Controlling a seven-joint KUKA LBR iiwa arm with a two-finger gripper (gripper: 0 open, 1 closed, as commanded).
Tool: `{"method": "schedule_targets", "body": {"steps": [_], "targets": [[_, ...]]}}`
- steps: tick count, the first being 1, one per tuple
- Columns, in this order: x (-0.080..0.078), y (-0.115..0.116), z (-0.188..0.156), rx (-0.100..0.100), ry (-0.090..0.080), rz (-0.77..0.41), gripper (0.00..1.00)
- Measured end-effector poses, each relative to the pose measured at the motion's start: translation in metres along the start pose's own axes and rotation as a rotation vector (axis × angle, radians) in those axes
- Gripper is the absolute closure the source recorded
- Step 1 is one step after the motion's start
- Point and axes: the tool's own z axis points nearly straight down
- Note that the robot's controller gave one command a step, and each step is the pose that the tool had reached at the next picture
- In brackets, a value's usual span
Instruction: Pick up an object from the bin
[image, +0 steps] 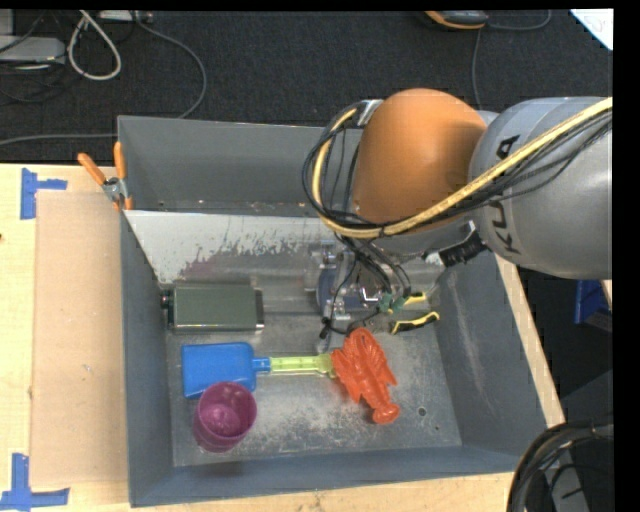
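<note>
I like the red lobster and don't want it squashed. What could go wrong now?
The gripper hangs right by one end of the lobster, so it might press on it instead of lifting it. The green handle of the scoop reaches the lobster, so a lift could drag the scoop along too.

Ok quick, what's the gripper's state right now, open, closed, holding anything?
Gripper: cannot be told; it is down in the bin, by the red lobster toy.
</note>
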Motion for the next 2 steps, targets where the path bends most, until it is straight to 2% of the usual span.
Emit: {"method": "schedule_targets", "body": {"steps": [1,2], "targets": [[-0.002,-0.001,-0.005,-0.001,-0.009,0.005,0.00],[0.002,-0.058,0.120,-0.001,-0.008,-0.069,0.00]]}}
